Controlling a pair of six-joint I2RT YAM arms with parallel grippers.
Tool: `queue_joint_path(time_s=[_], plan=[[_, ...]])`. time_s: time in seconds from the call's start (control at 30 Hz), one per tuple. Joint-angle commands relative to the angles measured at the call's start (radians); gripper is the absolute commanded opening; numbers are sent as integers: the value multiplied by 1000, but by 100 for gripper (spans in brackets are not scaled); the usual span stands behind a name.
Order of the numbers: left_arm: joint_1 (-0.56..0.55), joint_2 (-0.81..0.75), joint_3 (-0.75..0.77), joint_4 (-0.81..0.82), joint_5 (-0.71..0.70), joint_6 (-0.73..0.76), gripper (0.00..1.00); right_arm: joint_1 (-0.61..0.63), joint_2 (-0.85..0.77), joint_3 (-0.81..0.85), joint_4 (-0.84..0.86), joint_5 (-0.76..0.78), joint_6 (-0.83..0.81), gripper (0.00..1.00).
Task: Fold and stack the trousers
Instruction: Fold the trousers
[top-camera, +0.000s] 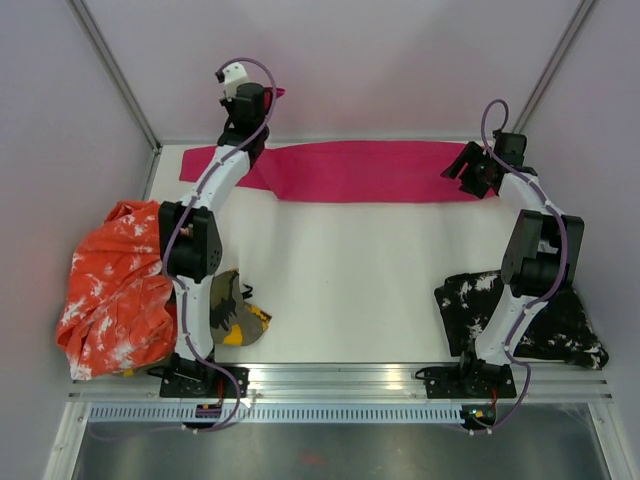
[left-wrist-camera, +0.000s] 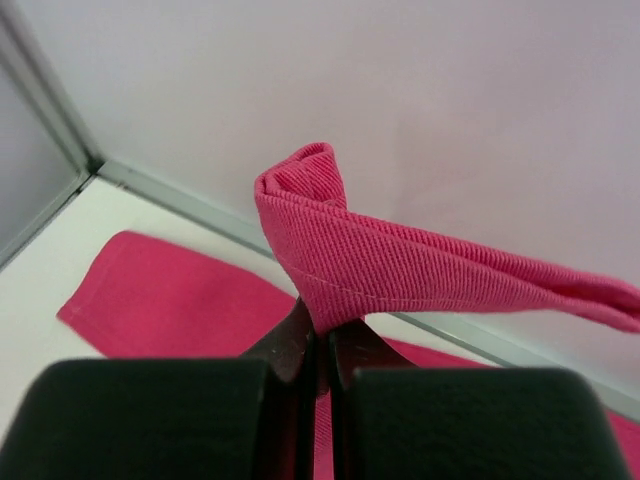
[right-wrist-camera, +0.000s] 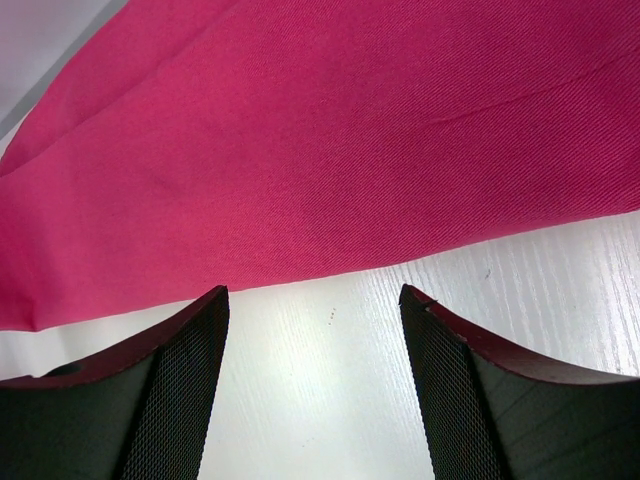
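Left gripper (left-wrist-camera: 318, 335) is clenched on a doubled-over edge of the magenta trousers (left-wrist-camera: 400, 260), lifted off the table (top-camera: 350, 290) close to the back wall. Right gripper (right-wrist-camera: 312, 300) is released, jaws wide, hovering just above the near hem at the other end; nothing sits between its fingers.

Trousers position: long flat strip along the far edge of the table, only the left end raised.

Other pairs: orange-white trousers (top-camera: 110, 280) and camouflage trousers (top-camera: 235, 310) lie by the left base, black splattered trousers (top-camera: 565, 335) by the right base.

Risks, as judged:
- The left pinch takes only a small bite near the fingertips, so a hard pull could slip the cloth out.
- With only one end held, carrying the left end over would drag the strip askew and give a crooked fold.
- The right jaws could close short of the hem and catch bare table.
- The left wrist is near the wall, so contact is possible.
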Motion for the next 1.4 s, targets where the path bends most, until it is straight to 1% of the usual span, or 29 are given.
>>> queue_joint_path(time_s=[0.0, 0.03, 0.07, 0.13, 0.17, 0.27, 0.37, 0.43, 0.53, 0.6, 0.63, 0.73, 0.77, 0.87, 0.97, 1.07, 1.1, 1.13, 1.17, 1.2, 1.3, 1.37], plan=[[123, 3, 26, -112, 10, -195, 2, -1, 25, -9, 30, -13, 8, 76], [167, -1, 23, -131, 30, -259, 2, -1, 31, -9, 29, -10, 8, 75], [189, -5, 18, -160, 47, -292, 2, 0, 34, -7, 30, -8, 11, 76], [238, -14, -8, -160, 124, -347, 2, 0, 43, 1, 30, -7, 14, 75], [282, -14, -14, -160, 148, -394, 2, 0, 46, 2, 30, -4, 13, 75], [357, -4, -28, -134, 223, -433, 2, 0, 57, 10, 30, 10, 17, 75], [390, 44, -11, -122, 292, -453, 2, 0, 66, 16, 32, 21, 22, 75], [397, 64, -9, -123, 303, -465, 2, 5, 71, 21, 34, 27, 23, 75], [417, 111, -19, -143, 339, -508, 2, 11, 80, 22, 34, 31, 23, 75], [434, 136, -28, -165, 372, -562, 2, 17, 84, 22, 33, 35, 20, 75], [442, 144, -55, -166, 383, -577, 3, 19, 89, 22, 34, 35, 19, 75], [466, 171, -95, -168, 415, -645, 8, 23, 95, 21, 34, 33, 16, 75], [473, 189, -98, -177, 420, -654, 12, 23, 97, 21, 34, 32, 11, 75], [488, 220, -82, -203, 437, -669, 16, 26, 97, 19, 34, 30, 8, 75], [503, 248, -63, -255, 418, -691, 20, 29, 98, 10, 34, 28, 7, 75], [523, 262, -54, -293, 420, -720, 43, 31, 98, 4, 34, 28, 3, 75], [529, 262, -54, -312, 423, -728, 66, 32, 101, 2, 34, 28, 2, 75], [537, 260, -57, -323, 425, -740, 73, 33, 101, -1, 34, 28, 2, 75], [540, 260, -57, -332, 423, -746, 86, 34, 101, -1, 34, 28, 0, 75], [543, 260, -56, -344, 417, -751, 91, 34, 103, -1, 35, 27, 2, 75], [552, 262, -51, -373, 414, -760, 97, 36, 106, 1, 34, 25, 2, 75], [562, 282, -28, -398, 423, -757, 99, 37, 109, 2, 34, 24, 2, 75]])
